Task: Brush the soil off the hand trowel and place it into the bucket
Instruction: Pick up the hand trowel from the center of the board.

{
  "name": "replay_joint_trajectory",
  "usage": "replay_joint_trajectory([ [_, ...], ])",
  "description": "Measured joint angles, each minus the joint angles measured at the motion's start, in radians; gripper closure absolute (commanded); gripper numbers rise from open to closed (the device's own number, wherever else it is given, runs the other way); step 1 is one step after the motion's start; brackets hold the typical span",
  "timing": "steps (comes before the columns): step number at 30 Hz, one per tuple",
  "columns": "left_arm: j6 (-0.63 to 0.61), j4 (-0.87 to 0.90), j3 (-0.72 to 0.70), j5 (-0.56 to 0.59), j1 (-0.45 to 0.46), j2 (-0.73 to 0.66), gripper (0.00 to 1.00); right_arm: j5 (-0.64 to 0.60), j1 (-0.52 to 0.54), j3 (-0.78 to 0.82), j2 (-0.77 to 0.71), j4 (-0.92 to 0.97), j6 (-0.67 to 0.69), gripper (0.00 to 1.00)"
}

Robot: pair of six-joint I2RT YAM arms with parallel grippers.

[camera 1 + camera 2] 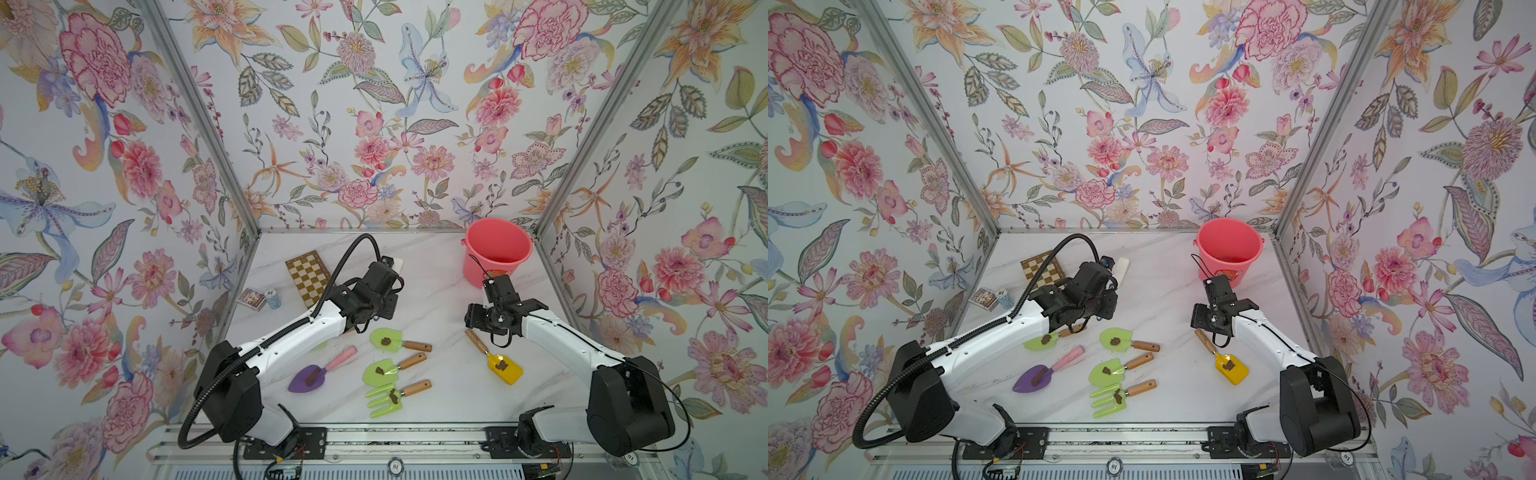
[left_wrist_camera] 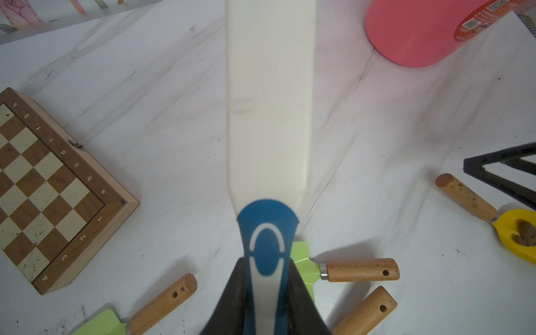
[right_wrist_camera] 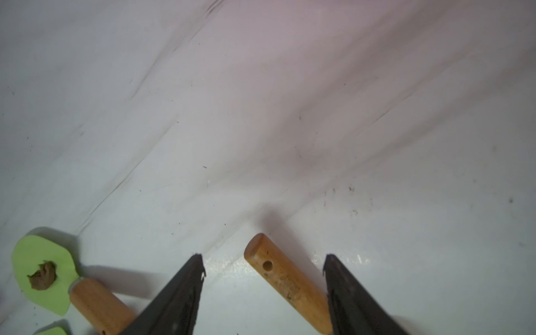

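Observation:
A yellow hand trowel with a wooden handle lies on the right of the white table, with a brown lump of soil on its blade. My right gripper hangs open over the handle's end, one finger on each side and neither touching it. The coral-pink bucket stands upright at the back right. My left gripper is shut on the blue-and-white handle of a cream brush, held above the table's middle; the brush end shows in a top view.
Green trowels, a green hand fork and a purple trowel lie at the front middle, each with soil. One more green trowel lies under the left arm. A chessboard, a small box and chips sit back left.

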State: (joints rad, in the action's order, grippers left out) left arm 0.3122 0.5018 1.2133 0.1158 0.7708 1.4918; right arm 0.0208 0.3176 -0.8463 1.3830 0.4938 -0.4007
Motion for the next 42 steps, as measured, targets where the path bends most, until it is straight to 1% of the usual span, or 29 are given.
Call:
replay_joint_trajectory([
  [7, 0.034, -0.028, 0.000, 0.004, 0.000, -0.002, 0.97, 0.010, 0.009, -0.014, 0.085, 0.035, 0.150, 0.33],
  [15, 0.079, -0.032, -0.005, 0.042, 0.016, -0.007, 0.96, -0.005, 0.044, -0.048, 0.185, 0.046, 0.251, 0.40],
  [21, 0.110, -0.034, -0.005, 0.066, 0.043, -0.007, 0.95, -0.059, 0.068, -0.057, 0.237, 0.067, 0.289, 0.45],
  [25, 0.124, -0.036, -0.005, 0.084, 0.066, -0.006, 0.95, -0.089, 0.067, -0.057, 0.238, 0.070, 0.301, 0.48],
  [35, 0.162, -0.054, -0.005, 0.102, 0.084, 0.022, 0.94, -0.101, 0.066, -0.057, 0.238, 0.062, 0.345, 0.56],
  [40, 0.180, -0.054, -0.005, 0.104, 0.094, 0.022, 0.94, -0.108, 0.079, -0.064, 0.253, 0.054, 0.363, 0.63],
  [42, 0.187, -0.054, -0.005, 0.107, 0.095, 0.022, 0.94, -0.116, 0.093, -0.071, 0.262, 0.050, 0.370, 0.67],
])
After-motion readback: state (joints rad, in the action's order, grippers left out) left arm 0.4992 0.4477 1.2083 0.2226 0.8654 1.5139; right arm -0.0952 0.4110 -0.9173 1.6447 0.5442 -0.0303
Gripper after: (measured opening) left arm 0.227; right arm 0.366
